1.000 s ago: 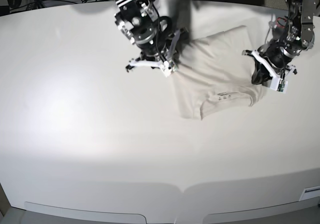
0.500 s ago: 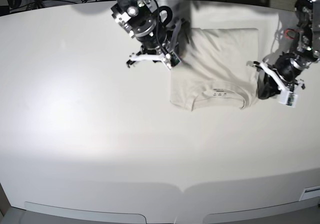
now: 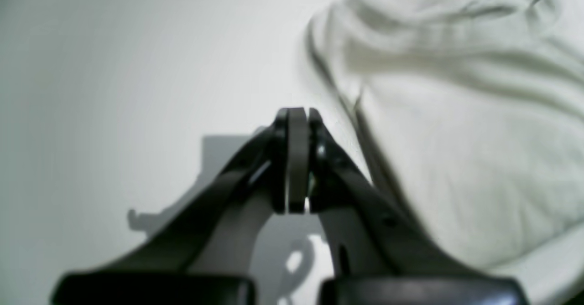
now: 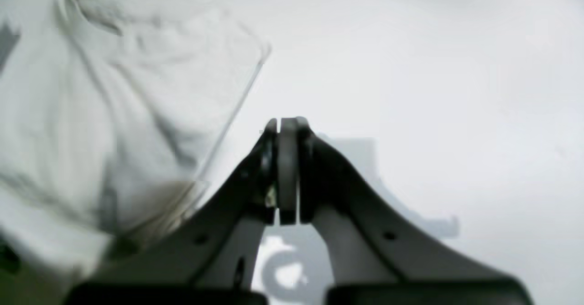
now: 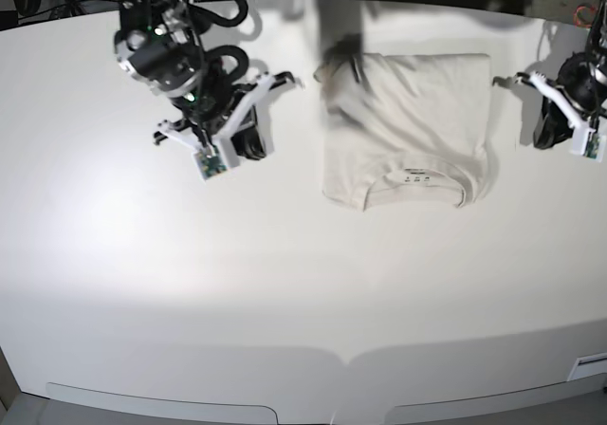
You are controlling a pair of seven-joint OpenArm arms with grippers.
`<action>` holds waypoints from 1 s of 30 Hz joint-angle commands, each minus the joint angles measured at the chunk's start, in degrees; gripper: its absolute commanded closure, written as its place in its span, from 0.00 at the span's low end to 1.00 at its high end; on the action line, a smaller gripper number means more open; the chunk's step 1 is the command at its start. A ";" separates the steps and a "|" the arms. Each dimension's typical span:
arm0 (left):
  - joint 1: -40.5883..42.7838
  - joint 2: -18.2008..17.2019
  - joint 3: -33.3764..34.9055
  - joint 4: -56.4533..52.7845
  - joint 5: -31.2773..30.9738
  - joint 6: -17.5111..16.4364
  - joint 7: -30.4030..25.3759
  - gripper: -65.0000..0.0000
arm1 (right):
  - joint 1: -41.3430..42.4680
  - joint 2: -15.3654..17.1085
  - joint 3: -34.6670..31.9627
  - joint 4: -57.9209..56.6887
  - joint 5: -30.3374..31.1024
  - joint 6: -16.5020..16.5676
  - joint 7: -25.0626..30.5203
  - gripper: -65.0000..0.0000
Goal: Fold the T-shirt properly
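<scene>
Now, by item:
T-shirt (image 5: 408,131): lies folded into a compact rectangle on the white table (image 5: 285,292), collar and neck label toward the near edge, cloth slightly wrinkled.
Left gripper (image 3: 295,159): jaws pressed together, nothing between them; hovers over bare table just beside the shirt's edge.
Right gripper (image 4: 285,168): fingers fully closed and empty; over bare table, apart from the shirt's other side.
Contact: neither gripper touches the cloth.

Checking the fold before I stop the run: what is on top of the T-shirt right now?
Nothing rests on the T-shirt; its collar label faces up. Both grippers are shut and off to its sides. Layers folded underneath are hidden.
</scene>
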 commanded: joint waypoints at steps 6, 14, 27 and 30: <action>9.09 -0.68 -11.30 3.06 -5.92 -0.07 1.07 1.00 | -7.65 0.33 5.90 6.05 0.48 3.45 1.16 1.00; 18.32 7.65 -24.79 3.04 -6.25 -5.44 2.51 1.00 | -17.07 0.33 9.99 10.14 0.98 4.72 0.11 1.00; 28.41 18.10 -29.05 2.97 -2.54 -13.66 2.51 1.00 | -30.97 0.33 10.60 13.90 2.64 4.98 -3.50 1.00; 29.86 20.26 -29.03 2.78 0.02 -14.21 2.47 1.00 | -34.10 0.33 12.50 13.90 3.17 5.09 -3.61 1.00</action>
